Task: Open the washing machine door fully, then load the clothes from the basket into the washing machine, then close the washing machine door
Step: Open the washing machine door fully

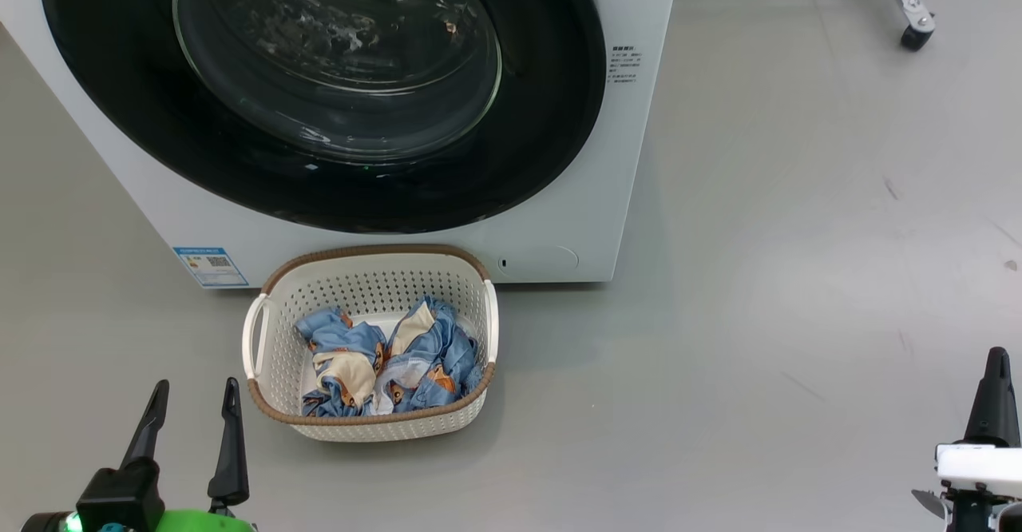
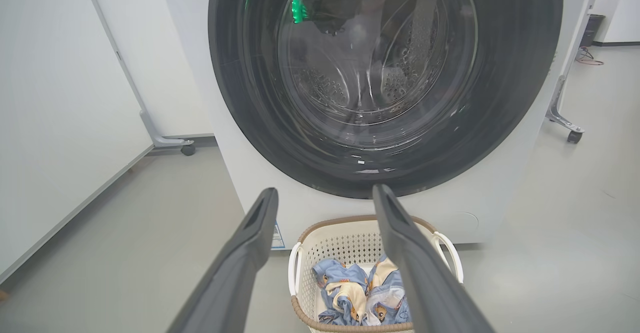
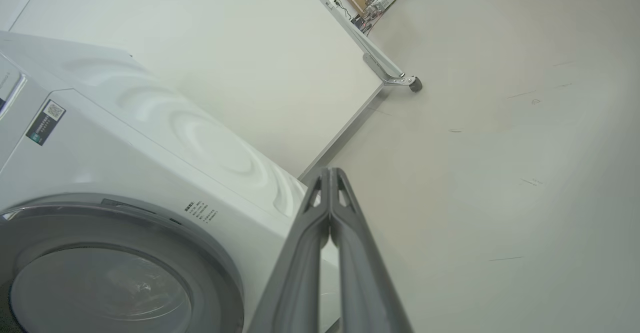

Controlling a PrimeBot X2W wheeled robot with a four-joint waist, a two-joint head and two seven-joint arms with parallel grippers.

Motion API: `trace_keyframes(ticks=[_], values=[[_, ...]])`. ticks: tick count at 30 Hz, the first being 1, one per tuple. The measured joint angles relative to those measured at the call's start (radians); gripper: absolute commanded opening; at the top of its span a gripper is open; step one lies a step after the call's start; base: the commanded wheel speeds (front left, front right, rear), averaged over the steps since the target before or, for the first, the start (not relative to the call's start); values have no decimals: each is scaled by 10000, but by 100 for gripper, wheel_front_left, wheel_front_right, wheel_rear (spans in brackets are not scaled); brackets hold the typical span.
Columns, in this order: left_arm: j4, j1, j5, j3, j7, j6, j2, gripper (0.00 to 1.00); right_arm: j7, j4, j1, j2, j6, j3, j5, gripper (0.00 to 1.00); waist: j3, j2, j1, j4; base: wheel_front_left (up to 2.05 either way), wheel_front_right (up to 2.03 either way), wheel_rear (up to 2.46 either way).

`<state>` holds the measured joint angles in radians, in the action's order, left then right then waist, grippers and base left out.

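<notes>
The washing machine stands ahead with its round black-rimmed door flat against its front. On the floor in front sits the cream basket holding the light-blue printed clothes. My left gripper is open at the lower left, a short way left of the basket, with nothing between its fingers. In the left wrist view those fingers frame the basket, the clothes and the door. My right gripper is at the lower right, far from the basket; its fingers are pressed together on nothing beside the machine.
Grey floor spreads wide to the right of the machine. A white panel on a castered metal foot stands behind at the far right, and another panel with a caster stands left of the machine.
</notes>
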<state>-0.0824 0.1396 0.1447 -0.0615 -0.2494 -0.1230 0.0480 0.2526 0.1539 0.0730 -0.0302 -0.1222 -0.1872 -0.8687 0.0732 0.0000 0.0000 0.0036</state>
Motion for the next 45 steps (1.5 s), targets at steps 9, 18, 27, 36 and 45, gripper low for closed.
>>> trace_keyframes(ticks=[9,18,27,36,45], values=[[100,15,67,353,-27,-10,-15,100,-42,435,-724,-8,2,326,-3634,0,551,0,0,285,0,0,0],[217,-11,67,456,-27,-12,-15,100,-1172,380,-2185,-731,2,-146,-5039,0,1313,0,0,647,0,0,0],[366,-145,69,403,-29,-12,73,100,-1778,556,-3698,-1327,2,-997,-6437,0,2228,0,0,977,0,0,0],[552,-493,86,688,-29,-42,144,100,-2389,826,-5647,-1820,2,-905,-6799,0,3187,0,0,1246,0,0,0],[435,-878,184,1185,-29,-42,94,100,-3196,1055,-6883,-2025,2,-138,-6890,0,3752,0,1,1667,0,0,0]])
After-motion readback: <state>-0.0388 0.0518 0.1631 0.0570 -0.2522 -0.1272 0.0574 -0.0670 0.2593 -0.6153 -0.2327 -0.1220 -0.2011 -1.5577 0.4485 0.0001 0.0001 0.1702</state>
